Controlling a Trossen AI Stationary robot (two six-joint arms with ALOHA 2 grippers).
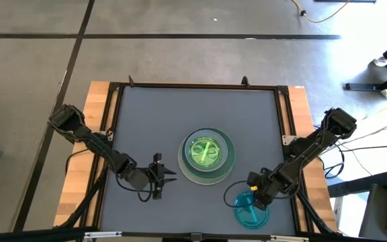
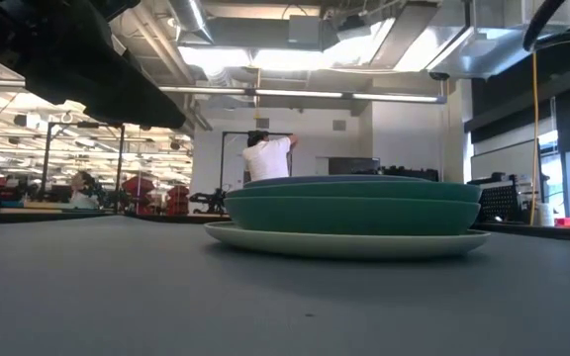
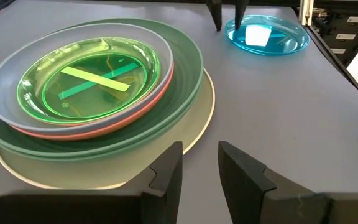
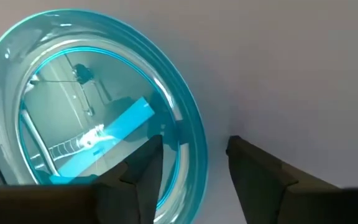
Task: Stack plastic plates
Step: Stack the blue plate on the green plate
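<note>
A stack of plates point(image 1: 209, 153) stands at the middle of the grey table: cream at the bottom point(image 3: 199, 121), then teal, salmon pink and pale blue, with a small bright green translucent plate point(image 3: 89, 78) on top. One small cyan translucent plate point(image 1: 250, 212) lies flat near the table's near edge, right of the stack. My right gripper point(image 4: 194, 142) is open, with one finger over the cyan plate's bowl and the other outside its rim. My left gripper point(image 1: 172, 176) is open and waits left of the stack, pointing at it. The other plates are out of view. My right gripper comes from above, slanting, and its fingers straddle the cyan plate's rim point(image 4: 197, 165) on the side toward the stack. I cannot tell whether either finger touches it. The plate lies flat on the table.
Bare grey mat lies all around the stack and the cyan plate point(image 3: 269, 36). A black frame point(image 1: 193, 86) and wooden side boards border the table. Beyond the table, a person point(image 2: 265, 158) stands far back in the room.
</note>
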